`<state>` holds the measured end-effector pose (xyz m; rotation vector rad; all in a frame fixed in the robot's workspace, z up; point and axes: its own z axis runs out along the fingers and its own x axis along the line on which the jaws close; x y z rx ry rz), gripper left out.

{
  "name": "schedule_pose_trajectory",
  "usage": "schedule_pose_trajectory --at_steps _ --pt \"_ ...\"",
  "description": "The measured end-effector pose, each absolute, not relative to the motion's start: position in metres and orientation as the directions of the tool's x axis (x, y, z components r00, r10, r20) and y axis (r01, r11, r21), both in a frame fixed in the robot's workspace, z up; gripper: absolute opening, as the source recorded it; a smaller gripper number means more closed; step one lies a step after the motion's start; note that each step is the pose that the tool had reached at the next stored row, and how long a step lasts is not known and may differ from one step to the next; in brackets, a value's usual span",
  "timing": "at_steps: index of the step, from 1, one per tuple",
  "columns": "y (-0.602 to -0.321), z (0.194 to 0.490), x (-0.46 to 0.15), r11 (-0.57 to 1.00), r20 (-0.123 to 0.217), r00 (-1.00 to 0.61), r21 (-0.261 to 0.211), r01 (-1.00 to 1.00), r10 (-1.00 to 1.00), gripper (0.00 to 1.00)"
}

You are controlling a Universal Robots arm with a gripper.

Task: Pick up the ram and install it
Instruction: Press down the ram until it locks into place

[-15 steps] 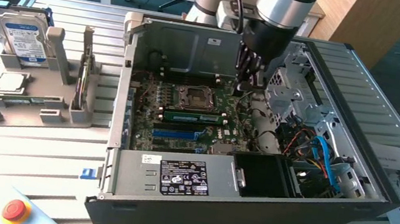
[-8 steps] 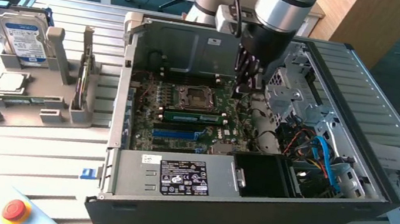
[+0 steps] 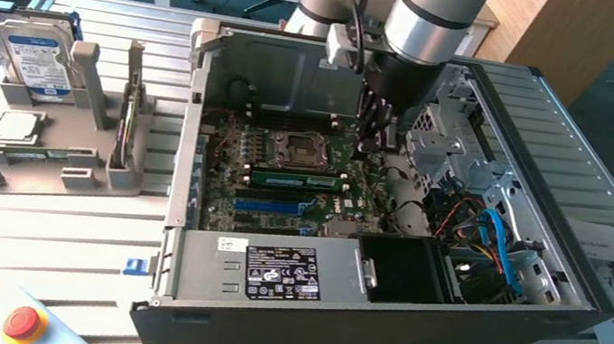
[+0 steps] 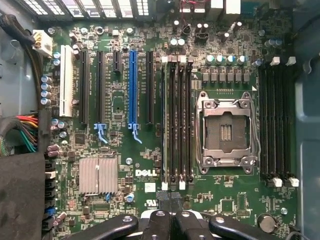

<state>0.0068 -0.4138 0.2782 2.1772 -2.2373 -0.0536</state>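
The ram (image 3: 294, 179), a long thin green stick, lies along the memory slots just in front of the CPU socket (image 3: 290, 144) on the motherboard inside the open computer case (image 3: 383, 316). My gripper (image 3: 373, 142) hangs inside the case, a little to the exterior view's right of the ram's end and above the board. In the wrist view the gripper (image 4: 170, 202) is shut, its black fingers (image 4: 159, 220) pressed together with nothing visible between them. The fingertips sit just off the latch end of the dark memory slots (image 4: 177, 120) beside the CPU socket (image 4: 226, 131).
A grey fixture (image 3: 51, 175) on the exterior view's left holds a silver hard drive (image 3: 34, 58), an upright thin board (image 3: 130, 104) and a small green stick (image 3: 42, 155). Case walls, a drive cage (image 3: 456, 153) and cables (image 3: 492, 241) crowd the gripper. A red stop button (image 3: 24, 323) sits at the front.
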Motion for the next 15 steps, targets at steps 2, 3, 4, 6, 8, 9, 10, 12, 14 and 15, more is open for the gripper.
schedule_pose_trajectory --at_steps 2,3,4,6,8,9,10,12,14,15 --pt "-0.4138 0.2741 0.0068 0.027 -0.01 -0.028 0.038 -0.999 -1.0 0.1" --pt "-0.4138 0.2741 0.0067 0.027 -0.01 -0.028 0.038 -0.999 -1.0 0.1" --pt "-0.4138 0.2741 0.0067 0.027 -0.01 -0.028 0.038 -0.999 -1.0 0.1" --pt "-0.4138 0.274 0.0068 0.027 -0.01 -0.028 0.038 -0.999 -1.0 0.1" --pt "-0.4138 0.2739 0.0067 0.027 -0.01 -0.028 0.038 -0.999 -1.0 0.1" --pt "-0.4138 0.2737 0.0067 0.027 -0.01 -0.028 0.038 -0.999 -1.0 0.1" --pt "-0.4138 0.2735 0.0068 0.027 -0.01 -0.027 0.038 -0.999 -1.0 0.1" --pt "-0.4138 0.2728 0.0068 0.027 -0.01 -0.028 0.038 -0.999 -1.0 0.1" --pt "-0.4138 0.2725 0.0067 0.027 -0.01 -0.028 0.038 -0.999 -1.0 0.1" --pt "-0.4138 0.2721 0.0068 0.027 -0.01 -0.028 0.038 -0.999 -1.0 0.1"
